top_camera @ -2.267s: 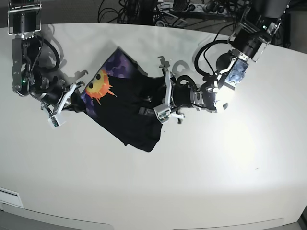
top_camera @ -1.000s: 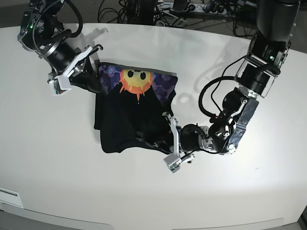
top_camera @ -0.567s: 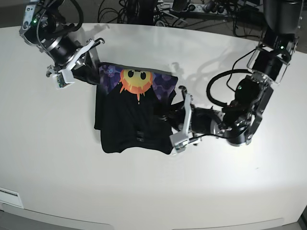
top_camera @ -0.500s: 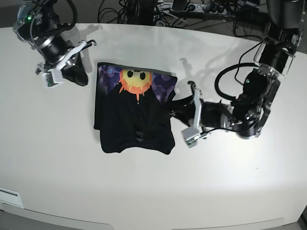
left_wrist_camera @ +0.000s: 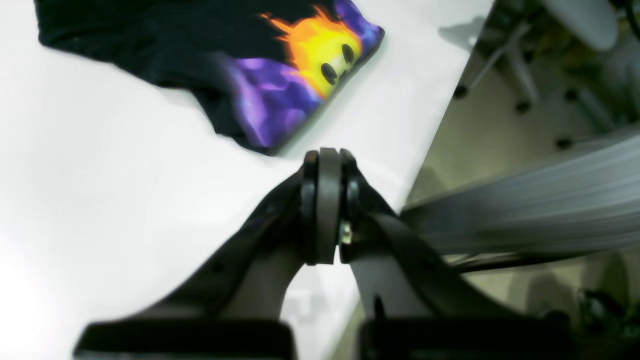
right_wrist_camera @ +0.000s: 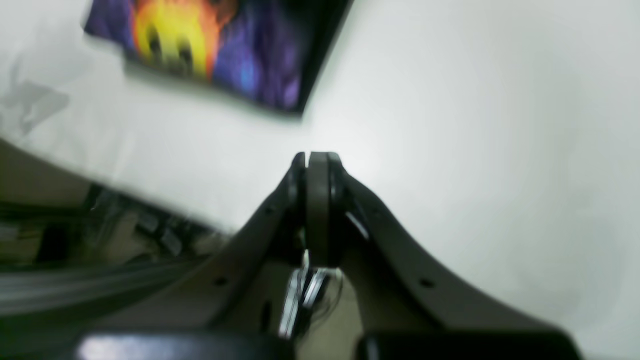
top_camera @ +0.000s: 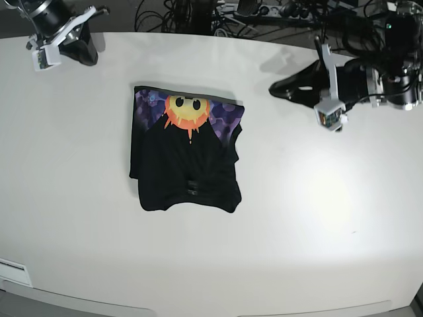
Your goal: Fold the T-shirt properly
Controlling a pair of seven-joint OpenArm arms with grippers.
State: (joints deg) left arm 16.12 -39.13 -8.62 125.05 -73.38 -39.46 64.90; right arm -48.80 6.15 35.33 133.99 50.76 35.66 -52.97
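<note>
The black T-shirt [top_camera: 185,158] lies folded into a rough rectangle on the white table, left of centre, with the orange sun-face print on purple at its far edge. My left gripper [top_camera: 274,89] hovers to the shirt's right, shut, with nothing in it. My right gripper [top_camera: 89,56] is at the table's far left corner, also shut and empty. The left wrist view shows the pressed-together fingertips [left_wrist_camera: 322,157] with the T-shirt [left_wrist_camera: 280,65] beyond them. The right wrist view shows shut fingertips [right_wrist_camera: 312,160] and the T-shirt's printed edge [right_wrist_camera: 215,55] ahead.
The white table [top_camera: 297,224] spreads wide around the shirt, with its front edge near the bottom of the base view. Cables and equipment [top_camera: 198,16] sit behind the far edge. The table's edge and floor show in both wrist views.
Both arms have pulled back from the shirt: the left one up and to the right, the right one to the far left corner. The shirt has stayed where it lay.
</note>
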